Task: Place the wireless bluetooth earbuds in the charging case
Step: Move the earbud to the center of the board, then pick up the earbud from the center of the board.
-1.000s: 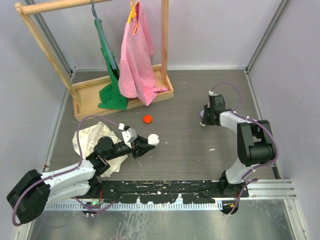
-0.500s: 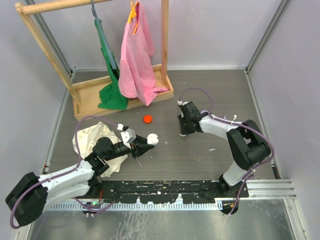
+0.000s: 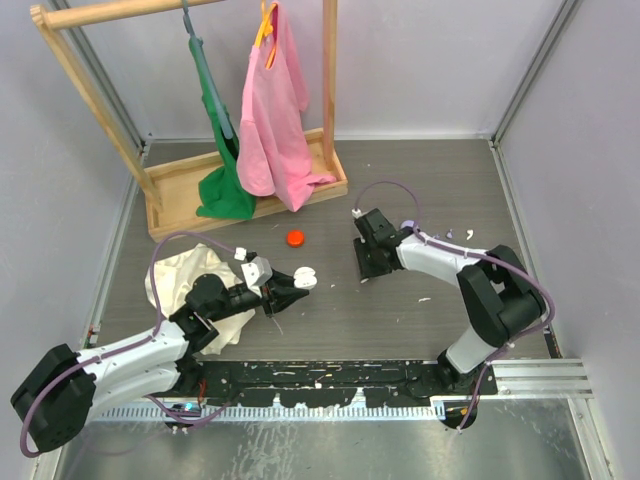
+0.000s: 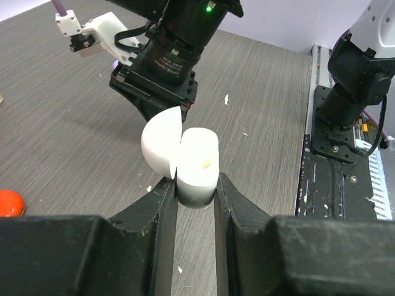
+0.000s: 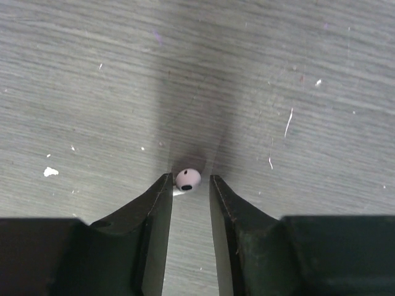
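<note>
Near the middle of the table [image 3: 330, 190], just left of centre in the overhead view, the left gripper [image 4: 194, 180] is clamped on the charging case [image 4: 197, 154], its two fingers pressed against the base with no gap showing. The case is lifted high above the surface with its lid swung open, so the well faces the right arm. Just to the right, the right gripper [image 5: 189, 177] points down at the table with one earbud [image 5: 187, 179] sitting between its fingertips. The jaws stand narrowly apart, and a sliver of space shows on one side of the earbud (so whether they are pinching it or only bracketing it, I cannot tell). That earbud lies close to the case but is clearly not in it. The well of the case shows only a faint mark in the left wrist view, too small to read as a seated earbud, and I cannot pick out the second earbud with any confidence anywhere. As I judge it, the preparation is done: case opened, held steady and presented. The insertion itself is not yet made, so at least this earbud has to be carried across and dropped in, and probably the other one too. A small red-orange cap [image 3: 294, 238] lies on the table just beyond the case, apart from both grippers.
</note>
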